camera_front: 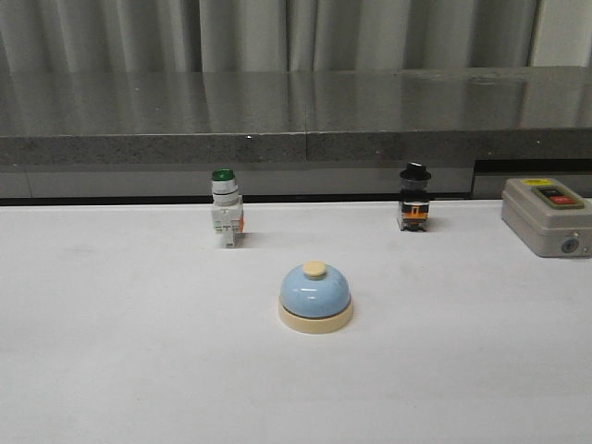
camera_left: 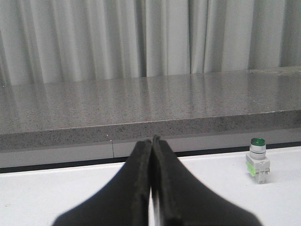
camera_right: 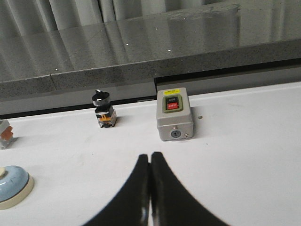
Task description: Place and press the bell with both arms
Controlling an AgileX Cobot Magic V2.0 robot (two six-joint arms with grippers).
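The light-blue bell (camera_front: 315,296) with a cream base and cream button stands on the white table near the middle in the front view. Part of it shows at the edge of the right wrist view (camera_right: 13,185). Neither arm shows in the front view. My left gripper (camera_left: 151,141) is shut and empty, held above the table, and the bell is out of its view. My right gripper (camera_right: 150,157) is shut and empty, above the table and apart from the bell.
A green-capped white push-button switch (camera_front: 226,207) stands behind the bell to the left and also shows in the left wrist view (camera_left: 257,160). A black-capped switch (camera_front: 414,198) stands behind to the right. A grey on/off box (camera_front: 546,215) sits at far right. A grey stone ledge (camera_front: 296,111) runs along the back.
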